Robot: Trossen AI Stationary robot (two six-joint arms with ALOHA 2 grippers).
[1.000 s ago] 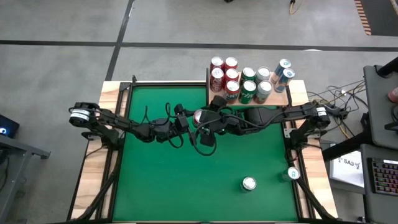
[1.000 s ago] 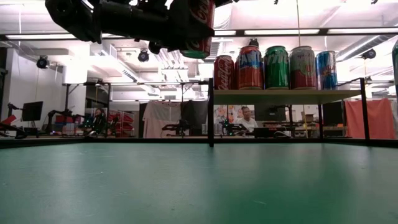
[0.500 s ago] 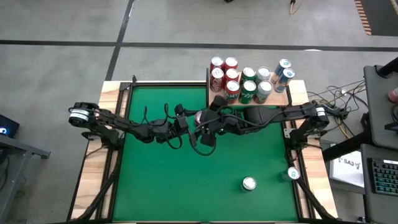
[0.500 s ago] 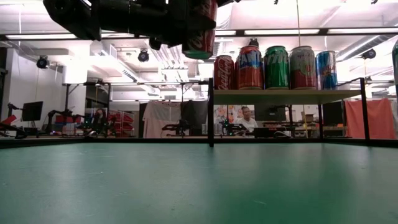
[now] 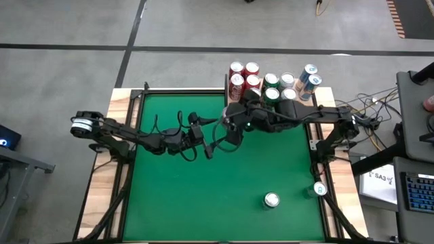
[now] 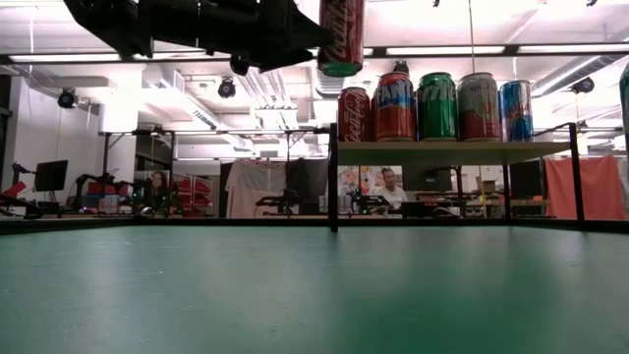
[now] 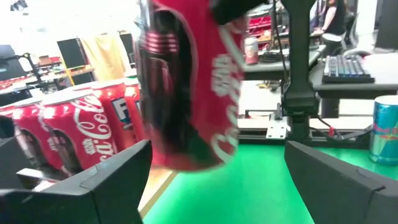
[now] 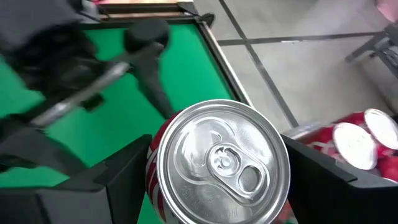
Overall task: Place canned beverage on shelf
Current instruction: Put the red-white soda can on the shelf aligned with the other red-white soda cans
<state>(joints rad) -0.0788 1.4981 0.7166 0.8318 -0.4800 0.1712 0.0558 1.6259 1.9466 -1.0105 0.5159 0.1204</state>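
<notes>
A red cola can (image 6: pixel 341 39) hangs high over the green table, just left of the shelf (image 6: pixel 452 152). That shelf, a light-wood board on black posts at the far right, carries several red, green and blue cans (image 5: pixel 271 88). My right gripper (image 8: pixel 217 162) is shut on the hanging can, whose silver top (image 8: pixel 221 158) faces the wrist camera. My left gripper (image 7: pixel 217 149) stands open and level just left of the can and slightly below it. Its two fingers (image 7: pixel 106 180) are apart and touch nothing. My right gripper pinches the can between its two fingers, one on each side of the side wall just under the top rim (image 8: pixel 154 168). The fingers slant down onto it from the table's right. The can hangs below them, a little tilted, clear of the table and of the shelf.
A green can (image 5: pixel 271 200) stands on the table near the front right. Another can (image 5: pixel 319 190) stands on the green table top at the right edge. The shelf's left corner post (image 6: pixel 333 177) is close to the hanging can. My left arm (image 5: pixel 135 135) stretches across the table's middle.
My right gripper has carried the red can up and toward the far edge and the shelf. The can has come out from between my left gripper's fingers and now hangs clear of them.
</notes>
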